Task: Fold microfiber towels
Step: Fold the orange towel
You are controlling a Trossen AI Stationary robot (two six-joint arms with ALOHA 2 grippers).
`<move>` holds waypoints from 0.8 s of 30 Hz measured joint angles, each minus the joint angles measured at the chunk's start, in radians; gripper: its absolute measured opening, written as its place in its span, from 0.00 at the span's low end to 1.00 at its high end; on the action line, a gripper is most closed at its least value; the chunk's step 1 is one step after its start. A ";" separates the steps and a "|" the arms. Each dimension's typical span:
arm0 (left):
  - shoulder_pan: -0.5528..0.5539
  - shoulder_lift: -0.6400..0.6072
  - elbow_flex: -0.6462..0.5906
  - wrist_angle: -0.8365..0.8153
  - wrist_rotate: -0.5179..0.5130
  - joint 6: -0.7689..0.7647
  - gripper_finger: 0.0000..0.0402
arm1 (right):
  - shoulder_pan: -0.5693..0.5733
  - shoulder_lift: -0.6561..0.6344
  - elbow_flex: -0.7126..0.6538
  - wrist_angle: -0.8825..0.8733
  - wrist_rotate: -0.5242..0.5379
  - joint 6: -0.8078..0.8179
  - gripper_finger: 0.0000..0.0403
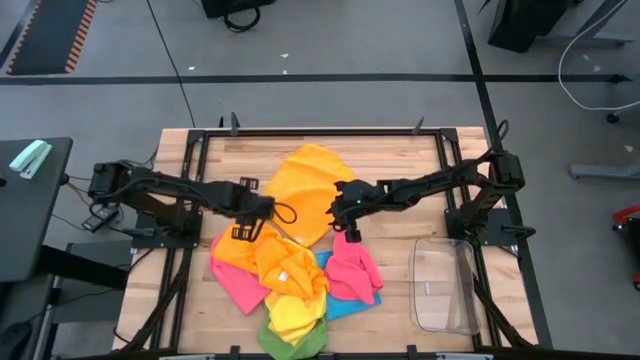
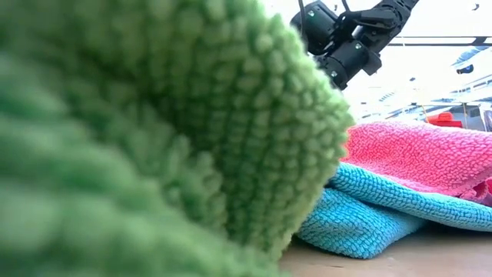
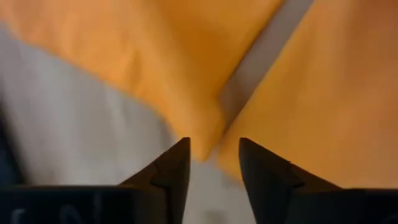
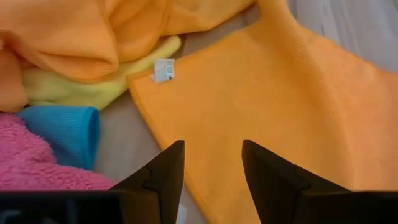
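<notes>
One orange towel (image 1: 305, 185) lies spread flat mid-table, with a white tag (image 4: 163, 70) near its edge. Toward the near edge a pile holds orange (image 1: 243, 250), pink (image 1: 355, 270), yellow (image 1: 293, 310), blue (image 2: 369, 215) and green (image 2: 154, 115) towels. My left gripper (image 1: 252, 222) hovers open between the spread towel and the pile. A corner of orange cloth (image 3: 202, 146) lies just beyond the gap between its fingertips. My right gripper (image 4: 212, 155) is open over the spread towel's near right edge (image 4: 205, 180), tipped down.
A clear plastic bin (image 1: 445, 285) stands at the near right of the wooden table (image 1: 400, 160). Black frame rails (image 1: 310, 130) border the table. Bare wood shows at the far left and far right. In the low view the green towel fills the foreground, and my right arm (image 2: 346, 46) hangs behind it.
</notes>
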 joint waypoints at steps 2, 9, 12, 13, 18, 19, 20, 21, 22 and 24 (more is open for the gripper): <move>-0.024 0.005 -0.001 0.010 -0.047 0.004 0.45 | 0.000 0.000 0.000 0.003 0.000 0.000 0.42; -0.031 0.004 -0.032 0.012 -0.051 -0.031 0.54 | -0.003 0.000 0.000 0.004 0.000 0.009 0.42; -0.015 0.004 -0.064 0.019 -0.052 -0.062 0.53 | -0.003 0.000 0.000 0.005 -0.001 0.015 0.42; -0.011 0.004 -0.075 0.025 -0.051 -0.075 0.52 | -0.003 0.000 0.000 0.005 -0.001 0.015 0.42; 0.007 0.004 -0.101 0.064 -0.051 -0.113 0.47 | -0.003 0.000 0.000 0.005 -0.001 0.019 0.42; 0.010 0.004 -0.105 0.076 -0.051 -0.121 0.47 | -0.003 0.000 0.000 0.005 -0.001 0.019 0.42; 0.014 0.004 -0.110 0.088 -0.051 -0.127 0.46 | -0.003 0.000 0.000 0.005 -0.001 0.019 0.42; 0.018 0.005 -0.116 0.099 -0.051 -0.133 0.45 | -0.003 0.000 0.000 0.005 -0.001 0.020 0.42; 0.022 0.004 -0.123 0.115 -0.051 -0.135 0.44 | -0.003 0.000 0.000 0.005 -0.001 0.022 0.42; 0.031 0.004 -0.139 0.142 -0.051 -0.136 0.43 | -0.003 0.000 0.000 0.004 -0.001 0.023 0.42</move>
